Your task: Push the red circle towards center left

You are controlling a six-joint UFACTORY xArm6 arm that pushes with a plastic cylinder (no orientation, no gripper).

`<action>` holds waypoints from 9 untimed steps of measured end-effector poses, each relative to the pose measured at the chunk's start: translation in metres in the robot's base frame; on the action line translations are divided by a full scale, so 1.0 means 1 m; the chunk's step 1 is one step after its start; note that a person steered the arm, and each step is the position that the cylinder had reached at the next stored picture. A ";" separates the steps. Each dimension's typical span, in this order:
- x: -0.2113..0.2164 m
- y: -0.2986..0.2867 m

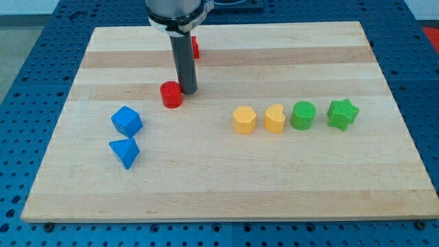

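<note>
Camera view, the only one. Tip down on the board, touching the red circle from that block's right and a little above. No jaws here to open or close, only a plain rod, so contact is a bare push from one side. Standing on the right edge makes sense: a shove from there sends the circle leftward, toward center left.

Red circle just left of the tip, in the upper left-middle of the board, not yet at the left edge's middle. A second red block right behind the rod, above the tip, shape mostly hidden.

Down and left of the tip, blue cube and blue wedge, near the likely path; a slightly downward push risks nudging them. Well right of the tip, a row: yellow hexagon, yellow heart, green cylinder, green star, clear of the work.
</note>
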State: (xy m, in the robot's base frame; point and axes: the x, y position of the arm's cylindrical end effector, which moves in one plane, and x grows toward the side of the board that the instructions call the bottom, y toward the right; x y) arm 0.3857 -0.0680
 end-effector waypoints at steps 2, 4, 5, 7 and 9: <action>0.012 0.022; 0.012 0.001; 0.012 -0.010; 0.020 -0.035; 0.031 -0.047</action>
State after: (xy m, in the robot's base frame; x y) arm 0.4168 -0.1152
